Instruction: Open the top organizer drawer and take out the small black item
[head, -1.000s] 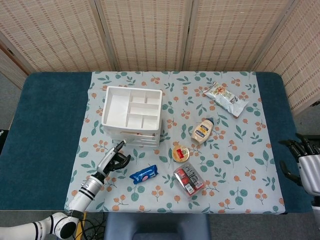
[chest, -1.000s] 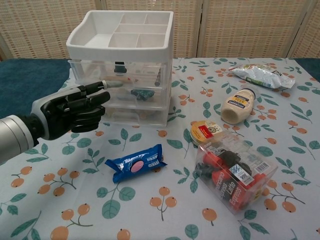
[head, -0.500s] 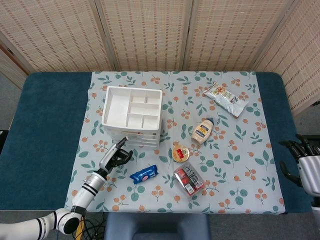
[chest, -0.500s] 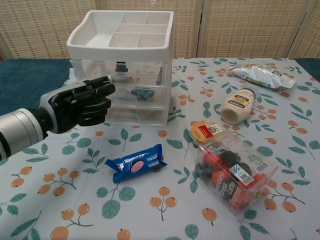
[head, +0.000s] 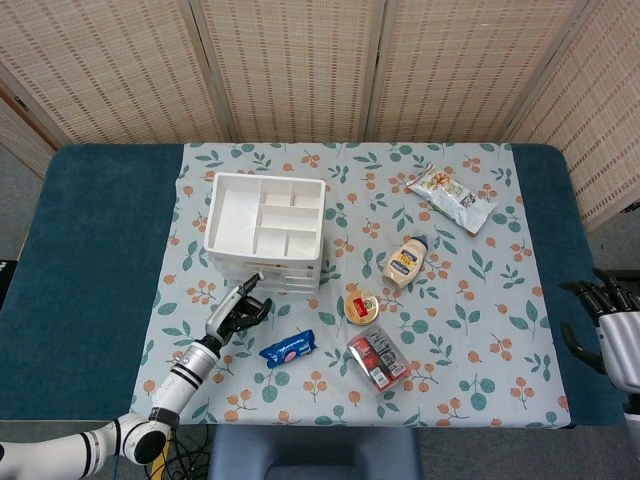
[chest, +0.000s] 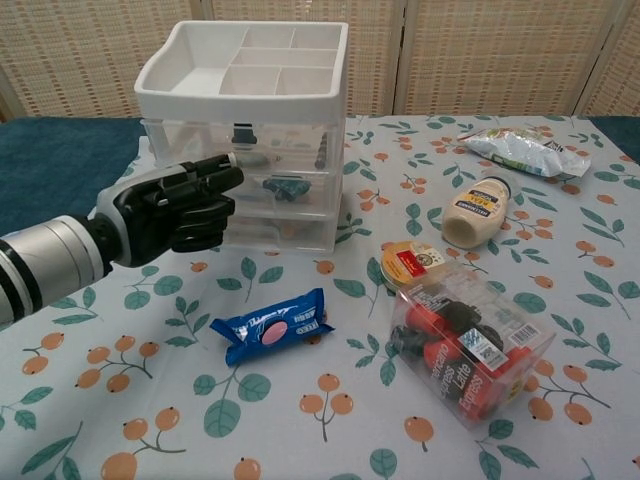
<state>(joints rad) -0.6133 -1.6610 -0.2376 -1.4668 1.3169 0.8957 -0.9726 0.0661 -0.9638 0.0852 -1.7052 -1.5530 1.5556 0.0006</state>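
The white organizer (head: 265, 230) (chest: 245, 75) stands on the floral cloth with an open compartment tray on top and clear drawers below, all closed. Through the front of the top drawer (chest: 200, 140) a small black item (chest: 240, 133) shows. My left hand (head: 238, 312) (chest: 175, 205) hovers just in front of the drawers at the left, fingers curled in except the pointing finger, with the fingertips (chest: 225, 172) reaching toward the drawer fronts, holding nothing. Whether they touch the drawer is unclear. My right hand (head: 605, 318) is held up beside the table's far right edge with fingers spread, empty, seen only in the head view.
A blue cookie packet (chest: 270, 325) lies right of my left hand. A clear box of red packs (chest: 465, 345), a round tin (chest: 412, 262), a mayonnaise bottle (chest: 478, 215) and a snack bag (chest: 520, 150) sit to the organizer's right.
My left hand has moved forward and up toward the organizer's drawers, its pointing finger still stretched out ahead of the others. The right hand has not moved.
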